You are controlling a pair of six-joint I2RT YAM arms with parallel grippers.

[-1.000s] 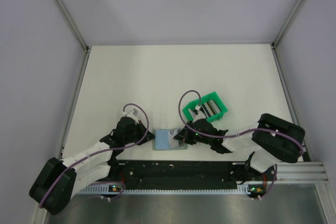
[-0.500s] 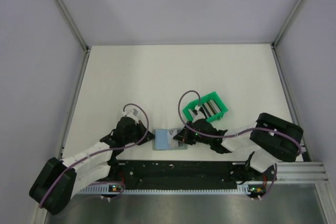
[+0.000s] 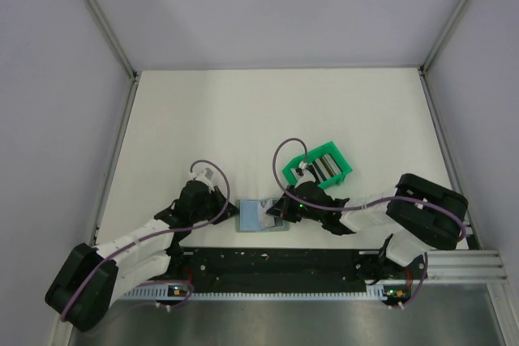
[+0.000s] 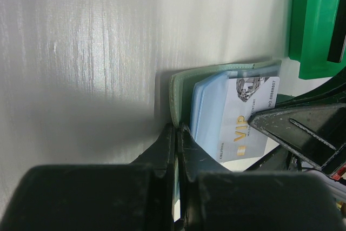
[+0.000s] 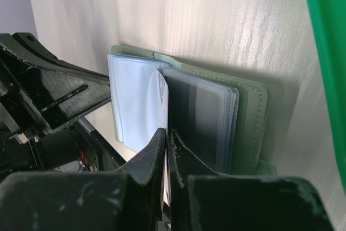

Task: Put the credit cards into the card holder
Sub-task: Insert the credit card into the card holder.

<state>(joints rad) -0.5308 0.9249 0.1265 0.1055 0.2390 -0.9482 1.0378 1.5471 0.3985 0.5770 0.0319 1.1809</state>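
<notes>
Black-jointed, white-linked left arm [image 3: 134, 249] and right arm [image 3: 369, 215], each looped by a purple cable [image 3: 276, 161].

Grey-green card holder [image 4: 179, 87] open; VIP card [image 4: 250, 116] partly sleeved.

The right arm [image 3: 369, 215] has edged its jaws slightly leftward over the card holder [image 3: 253, 216].

You see the green bin [image 4: 319, 22] cropped at two o'clock; a dark finger [image 4: 303, 128] at four o'clock hides part of the card's right edge.
</notes>
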